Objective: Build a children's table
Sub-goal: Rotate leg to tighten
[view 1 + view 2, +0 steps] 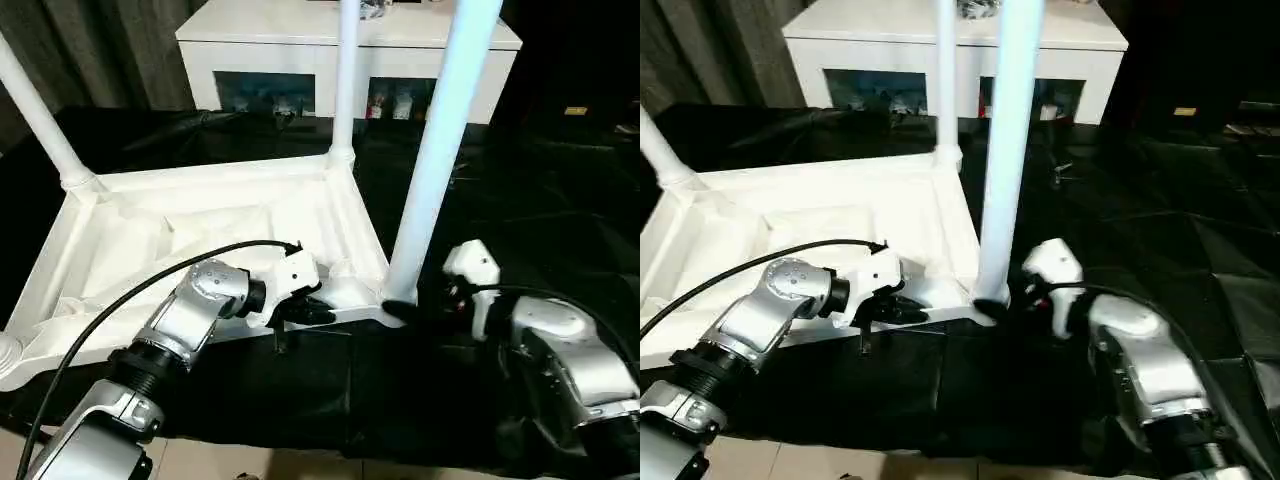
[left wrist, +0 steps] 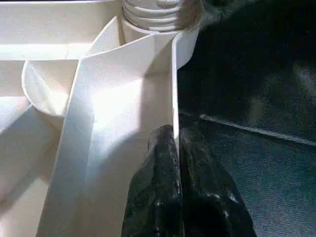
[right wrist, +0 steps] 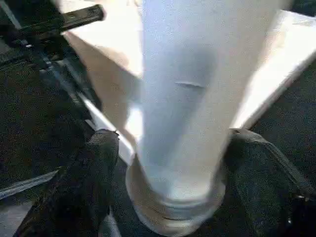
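White table top [image 1: 200, 240] lies underside-up on black cloth; three legs visibly socketed, nearest leg [image 1: 440, 150] included. Left gripper [image 1: 305, 312] pinches its near rim; right gripper [image 3: 168, 163] straddles that leg's base, fingers apart. Fourth corner unclear.

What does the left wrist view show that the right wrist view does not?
Left wrist: the left end effector shut on the thin side wall of the upturned table top, with ribs and a round socket inside. Right wrist: the right end effector with a finger on either side of the near leg, above its base. Both: the white table top, that leg's corner socket and the black floor cover.
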`<state>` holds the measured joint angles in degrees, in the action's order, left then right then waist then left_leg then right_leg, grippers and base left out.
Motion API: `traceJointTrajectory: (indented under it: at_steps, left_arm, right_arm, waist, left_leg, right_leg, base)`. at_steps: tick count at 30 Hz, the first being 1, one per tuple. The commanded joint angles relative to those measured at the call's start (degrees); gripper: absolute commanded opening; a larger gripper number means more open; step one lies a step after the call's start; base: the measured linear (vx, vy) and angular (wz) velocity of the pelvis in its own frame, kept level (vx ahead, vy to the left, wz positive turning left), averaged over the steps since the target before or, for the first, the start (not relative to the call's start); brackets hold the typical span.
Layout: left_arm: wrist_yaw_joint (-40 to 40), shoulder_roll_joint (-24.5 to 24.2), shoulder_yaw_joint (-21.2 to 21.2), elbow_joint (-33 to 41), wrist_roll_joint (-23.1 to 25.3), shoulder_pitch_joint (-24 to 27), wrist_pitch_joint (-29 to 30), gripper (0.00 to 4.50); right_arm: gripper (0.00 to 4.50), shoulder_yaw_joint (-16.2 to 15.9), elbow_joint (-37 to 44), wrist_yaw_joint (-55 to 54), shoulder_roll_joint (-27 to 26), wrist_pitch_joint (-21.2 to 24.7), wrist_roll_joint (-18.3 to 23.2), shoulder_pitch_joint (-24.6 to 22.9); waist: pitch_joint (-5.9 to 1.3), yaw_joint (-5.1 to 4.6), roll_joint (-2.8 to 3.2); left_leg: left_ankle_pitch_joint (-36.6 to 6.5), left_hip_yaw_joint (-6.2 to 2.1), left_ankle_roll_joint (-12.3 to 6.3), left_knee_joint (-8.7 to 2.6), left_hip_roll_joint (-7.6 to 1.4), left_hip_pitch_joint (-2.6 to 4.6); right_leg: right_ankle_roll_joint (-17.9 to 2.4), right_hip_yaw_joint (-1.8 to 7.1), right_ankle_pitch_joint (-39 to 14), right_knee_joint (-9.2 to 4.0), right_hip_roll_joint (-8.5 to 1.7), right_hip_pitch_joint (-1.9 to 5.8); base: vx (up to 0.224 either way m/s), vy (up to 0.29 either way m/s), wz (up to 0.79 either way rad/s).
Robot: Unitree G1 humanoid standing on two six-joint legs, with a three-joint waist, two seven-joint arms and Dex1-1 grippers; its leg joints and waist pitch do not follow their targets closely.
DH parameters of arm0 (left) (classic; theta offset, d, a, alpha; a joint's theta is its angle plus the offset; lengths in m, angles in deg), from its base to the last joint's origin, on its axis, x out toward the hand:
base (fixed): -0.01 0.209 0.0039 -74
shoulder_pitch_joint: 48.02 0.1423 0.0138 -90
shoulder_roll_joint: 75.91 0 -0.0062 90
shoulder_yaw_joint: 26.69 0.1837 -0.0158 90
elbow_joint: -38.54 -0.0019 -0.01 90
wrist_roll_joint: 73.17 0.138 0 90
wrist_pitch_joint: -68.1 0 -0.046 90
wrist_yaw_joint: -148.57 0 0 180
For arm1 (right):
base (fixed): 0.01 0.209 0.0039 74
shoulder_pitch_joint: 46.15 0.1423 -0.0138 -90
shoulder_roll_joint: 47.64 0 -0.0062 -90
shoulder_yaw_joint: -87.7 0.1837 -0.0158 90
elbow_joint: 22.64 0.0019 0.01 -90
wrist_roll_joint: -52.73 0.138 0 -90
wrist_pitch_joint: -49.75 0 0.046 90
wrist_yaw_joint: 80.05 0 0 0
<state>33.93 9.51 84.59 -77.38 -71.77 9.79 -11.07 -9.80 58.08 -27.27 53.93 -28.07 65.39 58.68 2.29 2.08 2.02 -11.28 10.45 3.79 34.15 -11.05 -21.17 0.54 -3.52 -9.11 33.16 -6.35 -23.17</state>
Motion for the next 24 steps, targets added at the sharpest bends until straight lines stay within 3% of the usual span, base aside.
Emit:
traceJointTrajectory:
  at_steps: [1,2,7,9,19,22,24]
  left_arm:
    - [1.06,-0.33,0.7,2.4,-0.36,-0.11,-0.01,0.0]
    - [1.2,-0.44,0.68,2.56,-0.34,-0.02,0.07,0.0]
    - [1.1,-0.65,0.53,2.89,-0.24,0.17,0.37,0.0]
    - [0.94,-0.7,0.39,2.82,-0.23,0.22,0.39,0.0]
    - [1.4,-0.77,0.67,2.56,-0.18,0.45,1.11,0.0]
    - [1.23,-0.77,0.84,2.49,0.01,0.72,1.57,0.0]
    - [-1.73,0.62,0.4,1.74,0.54,0.65,3.09,0.0]
  right_arm:
    - [3.63,-1.63,-1.74,0.92,-0.21,-1.59,-2.0,1.06]
    - [3.63,-1.86,-2.38,0.8,-0.36,-1.9,-2.51,1.26]
    - [3.47,-1.8,-4.68,0.62,-0.92,-1.94,-2.57,2.46]
    - [3.13,-1.2,-4.74,0.76,-1.21,-1.63,-1.23,2.93]
    - [2.67,-1.01,-5.08,1.31,-2.24,-1.4,-0.5,1.88]
    - [2.66,-0.94,-6.3,-2.5,-3.61,-1.08,-2.05,1.84]
    - [2.66,0.5,-9.59,-13.26,-7.53,0.25,-5.1,3.0]
  waist:
    - [-3.38,-0.19,-0.57]
    - [-3.4,-0.34,-0.51]
    - [-3.67,-0.22,-0.57]
    - [-3.65,-0.27,-0.54]
    - [-3.7,-0.24,-0.44]
    - [-3.63,-0.33,-0.43]
    - [-3.49,-0.51,-0.42]
  left_leg:
    - [-14.29,-0.22,-3.11,-4.62,-1.79,0.67]
    - [-13.52,-0.31,-3.05,-4.62,-1.73,0.43]
    - [-10.12,-0.13,-4.49,-4.17,-1.66,0.56]
    - [-9.85,-0.14,-4.88,-4.16,-1.66,0.51]
    - [-10.05,-0.12,-4.92,-4.1,-1.62,0.56]
    - [-10.55,-0.13,-4.54,-4.17,-1.63,0.61]
    - [-11.54,-0.13,-3.75,-4.32,-1.57,0.55]
  right_leg:
    - [-14.64,1.7,-10.85,-2.96,-1.47,2.76]
    - [-14.6,1.67,-10.52,-2.83,-1.54,2.85]
    - [-15.65,1.68,-6.73,-2.44,-1.47,2.89]
    - [-15.87,1.64,-6.47,-2.42,-1.42,2.92]
    - [-15.87,1.61,-7.13,-2.47,-1.41,2.99]
    - [-15.82,1.62,-7.8,-2.53,-1.38,2.91]
    - [-15.4,1.63,-9.44,-2.69,-1.38,2.83]
  base:
    - [0.0,0.0,0.0]
    - [0.0,0.0,0.0]
    - [0.0,0.0,0.0]
    - [0.0,0.0,0.0]
    - [0.0,0.0,0.0]
    - [0.0,0.0,0.0]
    - [0.0,0.0,0.0]
